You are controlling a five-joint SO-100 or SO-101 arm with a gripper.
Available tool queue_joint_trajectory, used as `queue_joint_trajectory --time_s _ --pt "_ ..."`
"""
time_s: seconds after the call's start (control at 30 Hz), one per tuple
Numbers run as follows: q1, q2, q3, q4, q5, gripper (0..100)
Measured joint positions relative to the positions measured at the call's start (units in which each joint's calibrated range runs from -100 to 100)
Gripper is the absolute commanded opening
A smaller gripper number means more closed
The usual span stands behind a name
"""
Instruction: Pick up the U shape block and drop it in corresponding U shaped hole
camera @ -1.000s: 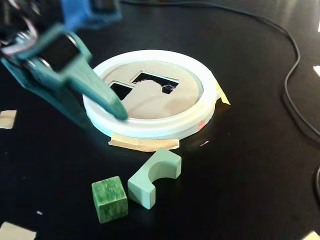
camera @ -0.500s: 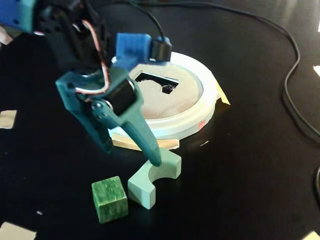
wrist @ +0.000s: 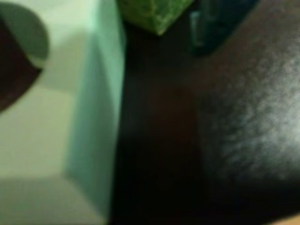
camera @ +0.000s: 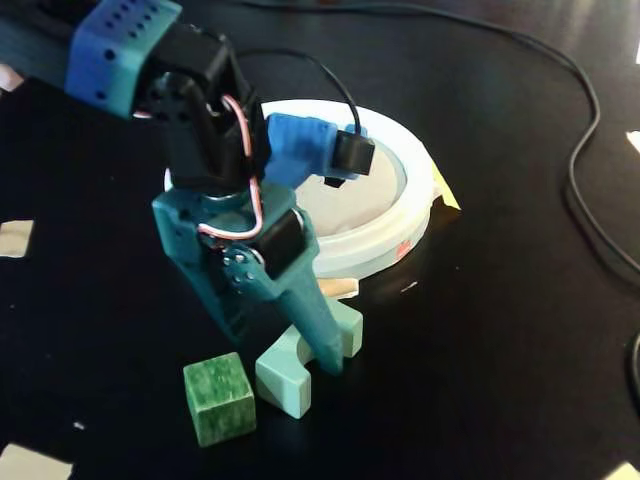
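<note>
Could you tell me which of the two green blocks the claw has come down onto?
The U shape block, pale mint with a curved notch; the claw sits over it. The darker mottled green cube stands clear beside it.

A teal plastic gripper (camera: 300,350) with long tapered fingers (camera: 318,330), black servo bodies, a blue perforated link, looping red-and-white wires and a black wrist camera (camera: 352,155) in blue mount.

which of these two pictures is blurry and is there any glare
Wrist view: badly out of focus, too close to the U shape block; a soft sheen on the dark table. Fixed view: fairly sharp on the gripper and the green cube, with pale reflections across the table top.
</note>
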Motion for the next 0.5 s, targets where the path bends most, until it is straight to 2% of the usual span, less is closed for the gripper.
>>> queue_joint_trajectory --time_s 0.1,0.5 --pt "0.00 1.16 -0.59 0.00 0.00 59" --pt "0.00 1.69 -0.59 0.00 -0.05 35"
